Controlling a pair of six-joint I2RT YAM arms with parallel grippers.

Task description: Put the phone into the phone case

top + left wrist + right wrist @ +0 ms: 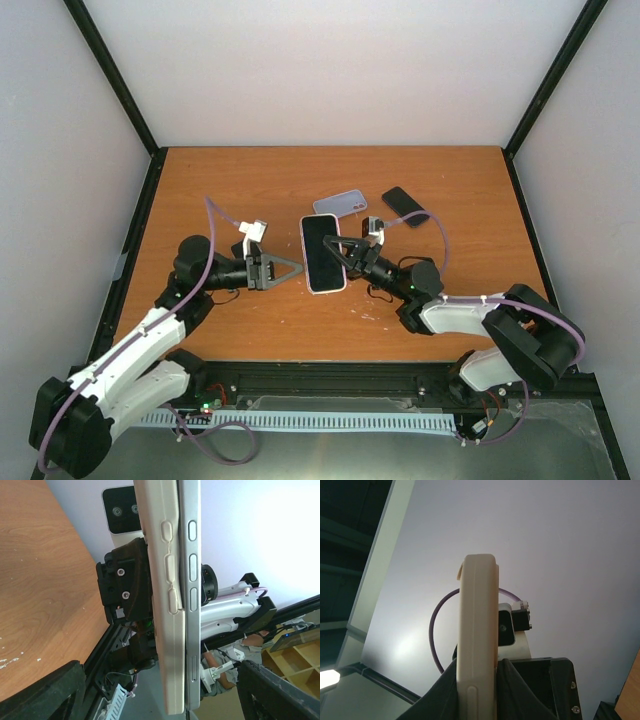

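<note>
right gripper (pixel 340 252) clamps phone case (pixel 477 630), phone (pixel 190 605) seemingly half-seated; open left gripper (pixel 297 268) should press it in.

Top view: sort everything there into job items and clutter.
Job: phone; case partly on it; right tool holding them.
Clutter: spare case; black phone; both flat on the table.

Overhead view bright and even, soft shadows beneath the arms on the desk (pixel 250 180). Left wrist view blows out white upper right. Right wrist view backlit, fingers (pixel 520 695) dark, slightly soft.
</note>
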